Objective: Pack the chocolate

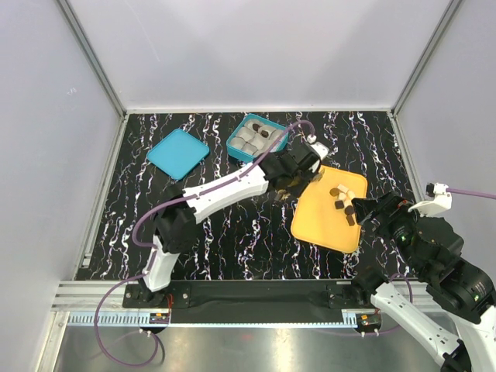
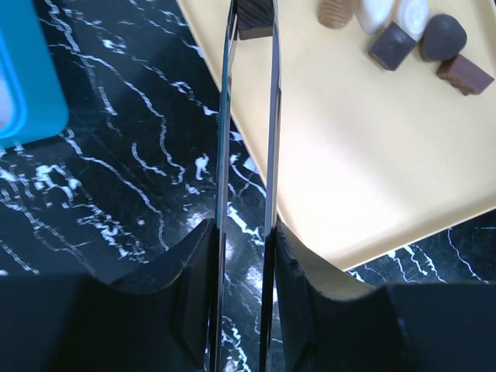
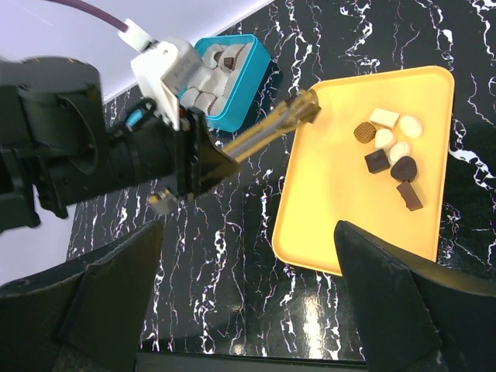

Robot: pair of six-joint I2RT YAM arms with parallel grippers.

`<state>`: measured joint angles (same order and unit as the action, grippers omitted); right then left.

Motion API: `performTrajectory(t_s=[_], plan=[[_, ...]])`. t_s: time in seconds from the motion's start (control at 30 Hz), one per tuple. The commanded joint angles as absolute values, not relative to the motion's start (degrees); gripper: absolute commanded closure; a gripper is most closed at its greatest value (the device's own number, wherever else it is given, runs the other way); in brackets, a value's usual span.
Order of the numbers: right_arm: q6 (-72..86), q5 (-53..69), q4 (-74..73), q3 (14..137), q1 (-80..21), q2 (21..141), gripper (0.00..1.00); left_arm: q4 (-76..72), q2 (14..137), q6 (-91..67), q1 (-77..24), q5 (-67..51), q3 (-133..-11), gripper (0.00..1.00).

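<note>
While our right gripper (image 3: pixel 248 232) hangs spread wide, our left gripper (image 2: pixel 253 14) pinches a dark chocolate piece (image 2: pixel 256 25) with metal tongs over the edge of the yellow tray (image 2: pixel 372 194).

You have bright, even light from above, only soft shadows on the yellow tray (image 1: pixel 318 221), glare streaking the metal tongs beside it, and blurred dark foregrounds in both wrist views.

Dark chocolate piece (image 2: pixel 256 19) cut off by left-wrist top edge.
</note>
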<state>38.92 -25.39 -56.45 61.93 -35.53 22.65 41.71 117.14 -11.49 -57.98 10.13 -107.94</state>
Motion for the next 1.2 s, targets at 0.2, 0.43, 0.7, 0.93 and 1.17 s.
performTrajectory(t_s=[0.2,0.43,0.7,0.93,1.17], plan=[[39.29,-25.05,-54.76,63.28,-35.77,22.85,0.01,44.91,112.67,-9.49,-46.15,13.01,-117.77,0.64],[38.58,-24.43,-53.53,63.19,-35.86,24.87,0.01,41.85,115.31,-6.68,-40.17,13.01,-119.27,0.64],[36.83,-25.22,-52.38,63.81,-35.86,27.33,0.00,37.27,121.02,-2.11,-38.67,14.41,-120.14,0.63],[36.91,-25.49,-51.94,63.02,-35.77,27.33,0.00,33.93,122.87,-1.58,-38.58,15.29,-118.39,0.63],[36.83,-25.75,-51.94,62.93,-35.86,27.60,0.00,32.52,124.10,-0.53,-38.58,15.73,-117.51,0.61]])
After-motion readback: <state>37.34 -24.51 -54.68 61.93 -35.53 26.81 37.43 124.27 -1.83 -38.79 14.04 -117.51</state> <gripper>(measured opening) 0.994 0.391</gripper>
